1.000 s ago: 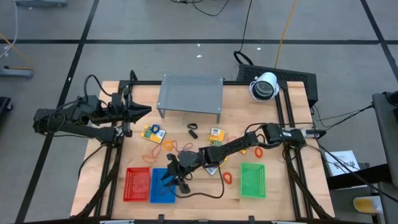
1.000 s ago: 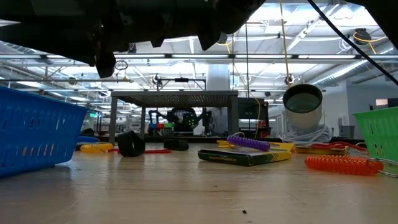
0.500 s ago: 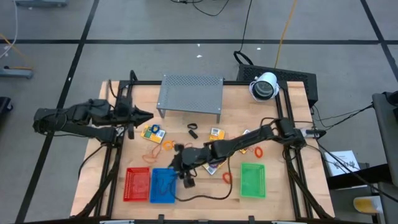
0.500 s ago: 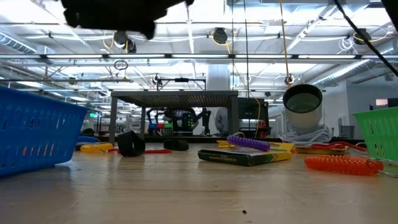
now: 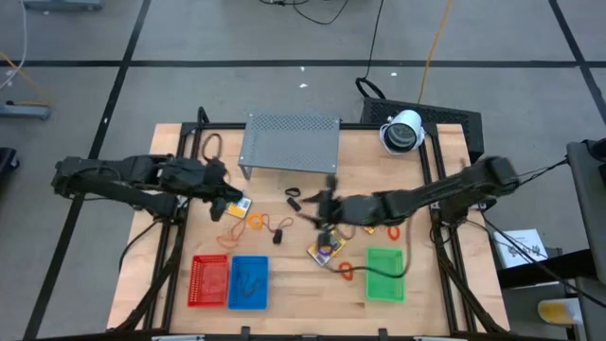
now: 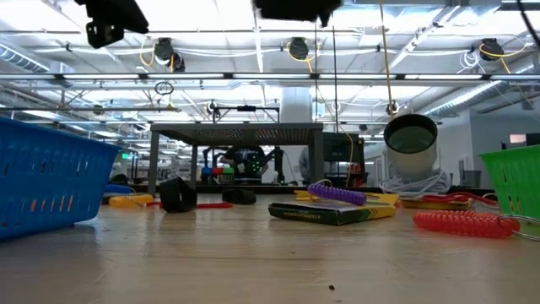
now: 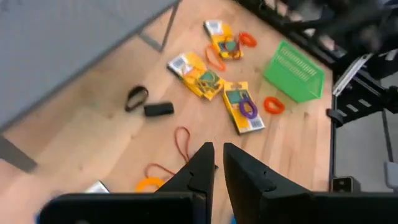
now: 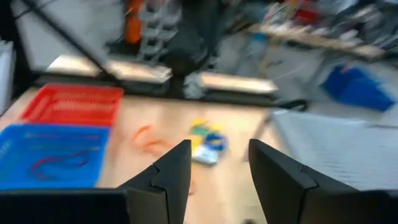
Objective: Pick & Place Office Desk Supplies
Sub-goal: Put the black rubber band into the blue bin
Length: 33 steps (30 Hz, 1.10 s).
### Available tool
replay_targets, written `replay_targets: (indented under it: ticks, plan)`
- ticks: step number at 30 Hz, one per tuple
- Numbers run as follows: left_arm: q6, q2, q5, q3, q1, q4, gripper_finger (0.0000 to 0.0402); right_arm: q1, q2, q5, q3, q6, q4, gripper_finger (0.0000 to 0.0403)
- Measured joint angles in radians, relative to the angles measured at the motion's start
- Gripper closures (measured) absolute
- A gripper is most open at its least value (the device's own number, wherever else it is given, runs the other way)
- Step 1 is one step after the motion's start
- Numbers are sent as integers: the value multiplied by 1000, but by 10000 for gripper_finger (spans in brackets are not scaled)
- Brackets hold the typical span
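Small supplies lie scattered on the wooden table. A yellow packet with a blue ring (image 5: 237,204) (image 8: 205,140) rests flat just beside my left gripper (image 5: 225,194) (image 7: 216,163), which hovers above it with its fingers shut to a narrow slit and empty. My right gripper (image 5: 311,208) (image 8: 217,168) is open and empty above the table's middle, near two black clips (image 5: 294,197) (image 7: 146,104). A second packet (image 5: 327,248) (image 7: 242,106) carries a purple loop. Red rubber bands (image 8: 59,160) lie in the blue basket (image 5: 248,281).
The grey perforated shelf (image 5: 290,142) stands at the far edge. Red basket (image 5: 209,280), blue basket and green basket (image 5: 384,273) line the near edge. An orange coil (image 5: 347,270) lies between the blue and green baskets; an orange ring (image 5: 256,222) and a thin red loop (image 7: 182,140) lie farther back, toward the shelf.
My right gripper has risen from over the blue basket and swung toward the table's right and far side, ending above the middle. My left gripper has moved right and toward the near edge, tipping down over the packet with the blue ring.
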Motion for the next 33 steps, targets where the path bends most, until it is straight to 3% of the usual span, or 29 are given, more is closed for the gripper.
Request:
replay_targets:
  ticks: [4, 10, 17, 25, 33]
  plan:
    - [-132, 137, 4, 56, -30, -26, 360, 2, -175, 95, -160, -33, 93, 253]
    - [-319, 354, 29, 171, -90, -62, 360, 2, -406, 96, -360, -52, 159, 256]
    - [-495, 565, -28, 307, -131, -107, 360, 33, -598, 90, -510, 14, 161, 257]
    - [-644, 721, -26, 311, -168, -69, 360, 94, -702, 89, -581, 25, 160, 257]
    - [-774, 781, 8, 310, -168, 11, 359, 133, -726, 90, -585, -51, 155, 257]
